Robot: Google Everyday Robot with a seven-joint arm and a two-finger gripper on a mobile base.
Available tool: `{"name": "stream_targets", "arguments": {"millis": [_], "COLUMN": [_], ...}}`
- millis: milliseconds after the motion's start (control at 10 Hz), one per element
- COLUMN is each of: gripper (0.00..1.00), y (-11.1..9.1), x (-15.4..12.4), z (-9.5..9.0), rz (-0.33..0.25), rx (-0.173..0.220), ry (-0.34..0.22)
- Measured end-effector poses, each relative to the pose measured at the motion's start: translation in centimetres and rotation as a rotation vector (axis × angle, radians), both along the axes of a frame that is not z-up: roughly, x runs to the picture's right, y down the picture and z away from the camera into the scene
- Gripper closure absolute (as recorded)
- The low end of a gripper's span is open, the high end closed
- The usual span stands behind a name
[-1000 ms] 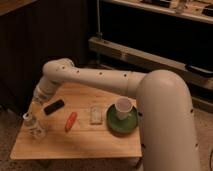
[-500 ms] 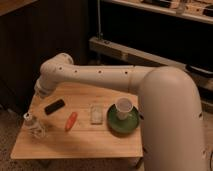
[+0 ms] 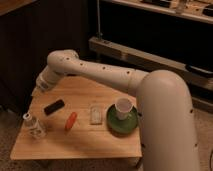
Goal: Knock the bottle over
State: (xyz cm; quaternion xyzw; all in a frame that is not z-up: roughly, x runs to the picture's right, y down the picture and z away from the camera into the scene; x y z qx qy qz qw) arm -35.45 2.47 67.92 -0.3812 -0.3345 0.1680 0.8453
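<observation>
The hand (image 3: 42,88) (closed) hovers apart from the upright bottle (image 3: 33,125), farther back.

Table (image 3: 75,145): bottle (image 3: 32,125) front left; block (image 3: 54,106) behind it, to the right. Stick (image 3: 71,121) right of bottle, container (image 3: 95,113) right of stick, cup (image 3: 123,107) on plate (image 3: 122,126) far right. Gripper (image 3: 42,87) over back-left edge.

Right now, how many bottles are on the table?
1. The bottle stands near the table's front-left corner. The claw, shut, hangs over the far-left edge, apart from it. The arm could hide others.
</observation>
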Motion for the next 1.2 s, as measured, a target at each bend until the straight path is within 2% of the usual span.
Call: {"name": "stream_targets", "arguments": {"millis": [100, 300, 600, 900, 1200], "gripper": [1.00, 1.00, 1.00, 1.00, 1.00], "y": [0.8, 2.9, 5.5, 7.0, 7.7], "x": [-1.2, -4.4, -8.1, -9.2, -9.1], "z": [-0.6, -2.1, -3.3, -3.4, -2.6], "rz": [-0.026, -0.113, -0.250, -0.323, -0.342], "rx": [-0.011, -0.037, -0.067, -0.084, -0.095], "ry": [-0.013, -0.041, -0.091, -0.108, -0.111]}}
